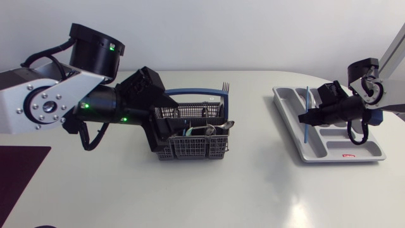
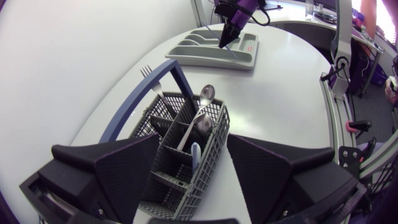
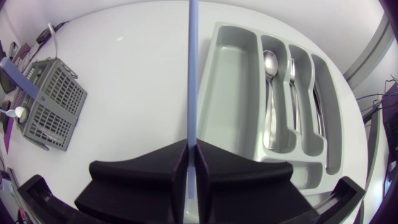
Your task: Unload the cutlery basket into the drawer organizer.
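Observation:
A grey wire cutlery basket [image 1: 193, 147] with a blue handle stands mid-table, holding spoons [image 1: 216, 127], a fork [image 1: 224, 85] and a blue-handled piece [image 2: 194, 155]. My left gripper [image 1: 169, 128] hangs over the basket's left end. In its wrist view, my left gripper [image 2: 193, 148] is open, with the basket [image 2: 208, 134] between and below the fingers. My right gripper [image 1: 310, 117] is shut on a thin blue-handled utensil [image 1: 306, 104] above the grey drawer organizer [image 1: 283, 106]. In the right wrist view, that utensil [image 3: 193, 81] runs straight ahead from the right gripper [image 3: 192, 158], beside the organizer's long side compartment [image 3: 233, 93].
The organizer's narrower compartments hold a spoon [image 3: 270, 65] and other metal cutlery [image 3: 293, 87]. A dark mat [image 1: 19, 171] lies at the table's front left corner. White tabletop stretches between the basket [image 3: 50, 106] and the organizer [image 2: 186, 57].

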Controlling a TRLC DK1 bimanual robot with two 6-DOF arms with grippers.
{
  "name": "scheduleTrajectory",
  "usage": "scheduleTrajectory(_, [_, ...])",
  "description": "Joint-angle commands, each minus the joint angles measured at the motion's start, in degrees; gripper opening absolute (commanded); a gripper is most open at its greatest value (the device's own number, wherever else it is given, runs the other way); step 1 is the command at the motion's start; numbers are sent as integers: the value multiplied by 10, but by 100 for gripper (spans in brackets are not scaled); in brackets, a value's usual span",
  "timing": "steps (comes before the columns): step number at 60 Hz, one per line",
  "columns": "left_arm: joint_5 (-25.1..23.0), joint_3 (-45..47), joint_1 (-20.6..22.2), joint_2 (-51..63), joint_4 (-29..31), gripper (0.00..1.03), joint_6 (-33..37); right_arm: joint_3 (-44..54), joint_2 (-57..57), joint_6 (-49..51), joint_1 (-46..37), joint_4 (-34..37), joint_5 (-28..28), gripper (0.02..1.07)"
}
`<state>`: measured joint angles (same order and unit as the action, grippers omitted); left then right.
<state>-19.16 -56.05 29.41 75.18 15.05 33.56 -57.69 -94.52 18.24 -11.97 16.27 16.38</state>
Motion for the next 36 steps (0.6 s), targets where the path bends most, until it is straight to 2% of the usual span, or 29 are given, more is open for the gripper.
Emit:
scheduleTrajectory(1, [3, 17, 5, 14, -4, 77, 26, -23, -30, -4, -10, -7, -11, 8])
scheduleTrajectory(11, [6, 28, 7, 27, -5, 77, 48, -48, -88, -14, -13, -10, -41, 8])
scheduleTrajectory(24, [32, 46, 33, 36, -29, 77, 66, -72, -133, -27, -13, -10, -57, 11])
scheduleTrajectory(26, [34, 49, 34, 36, -34, 77, 66, -72, -134, -28, -12, -11, -61, 15])
scheduleTrajectory(32, [43, 56, 31, 35, -55, 77, 67, -65, -129, -29, -10, -17, -65, 45])
scheduleTrajectory(36, [47, 60, 28, 34, -63, 77, 66, -54, -118, -29, -10, -26, -66, 57])
